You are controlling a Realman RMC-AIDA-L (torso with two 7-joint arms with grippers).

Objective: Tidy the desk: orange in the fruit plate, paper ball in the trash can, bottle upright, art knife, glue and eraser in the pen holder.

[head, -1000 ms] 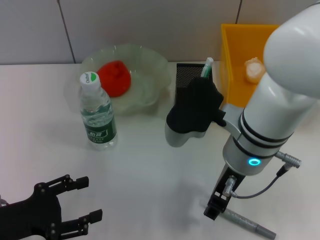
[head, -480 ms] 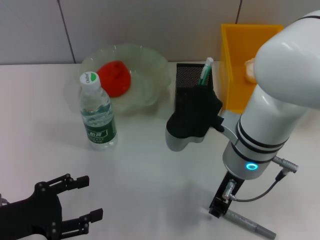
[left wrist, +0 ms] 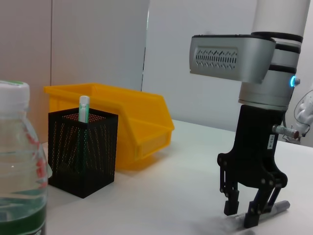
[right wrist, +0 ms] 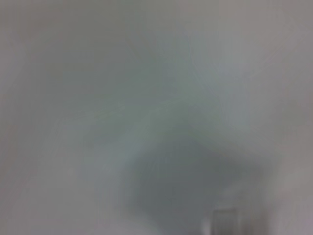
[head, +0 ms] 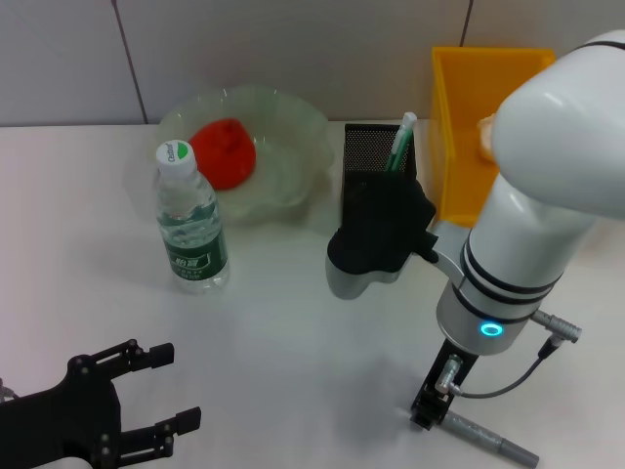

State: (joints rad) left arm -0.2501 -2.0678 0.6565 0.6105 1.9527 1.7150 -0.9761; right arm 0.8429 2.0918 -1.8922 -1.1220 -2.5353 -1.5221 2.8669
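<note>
Head view: right gripper [head: 427, 415] stands over the grey art knife [head: 493, 442] on the table [head: 283, 362]; left gripper [head: 146, 391] parked, jaws spread, empty. Left wrist view: right gripper's fingers [left wrist: 231, 203] closing, straddling the knife. Right wrist view: nothing discernible.

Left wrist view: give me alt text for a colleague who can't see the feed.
The right gripper is closing, tips nearly on the white table, astride a grey pen-like tool. Beyond stand a black mesh pen holder holding a green-and-white stick, and the yellow trash can; the bottle fills the near edge.
</note>
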